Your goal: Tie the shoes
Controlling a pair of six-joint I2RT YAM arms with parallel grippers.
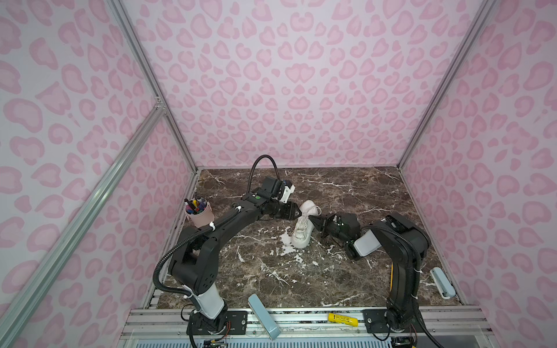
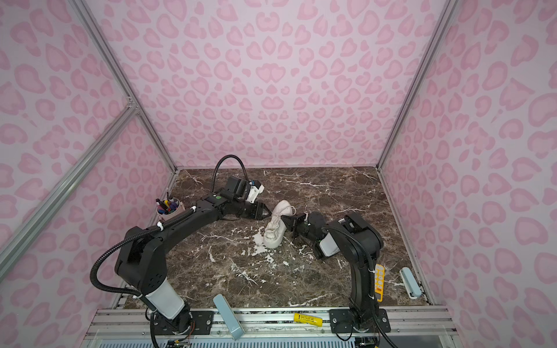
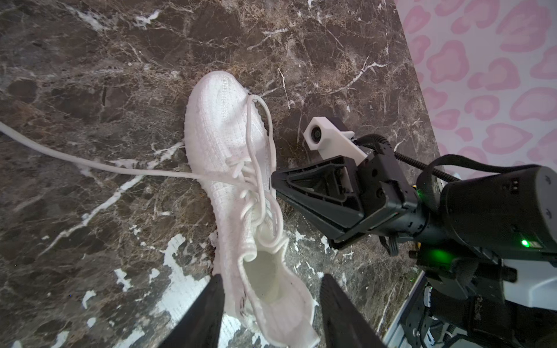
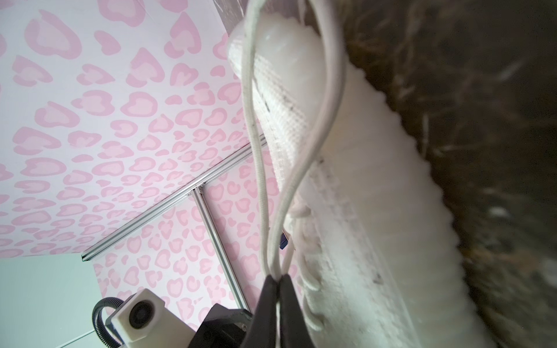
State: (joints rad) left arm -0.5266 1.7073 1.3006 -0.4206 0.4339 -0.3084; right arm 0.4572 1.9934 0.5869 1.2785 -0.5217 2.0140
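Observation:
The white shoe (image 1: 303, 230) (image 2: 275, 227) stands on the marble table (image 1: 346, 280) between both arms. In the left wrist view its heel opening (image 3: 262, 277) lies between the spread fingers of my left gripper (image 3: 272, 277); neither finger (image 3: 211, 304) touches the shoe. My right gripper (image 4: 277, 275) is shut on a loop of white lace (image 4: 255, 144) beside the shoe's upper, and shows at the eyelets (image 3: 272, 179). Another lace strand (image 3: 120, 168) runs taut from the eyelets out of view.
A pink cup of pens (image 1: 199, 212) (image 2: 170, 208) stands at the table's left edge behind the left arm. A blue-grey bar (image 1: 263, 316) and a yellow item (image 1: 342, 319) lie on the front rail, another blue-grey piece (image 1: 441, 283) at the right edge. Pink patterned walls enclose the table.

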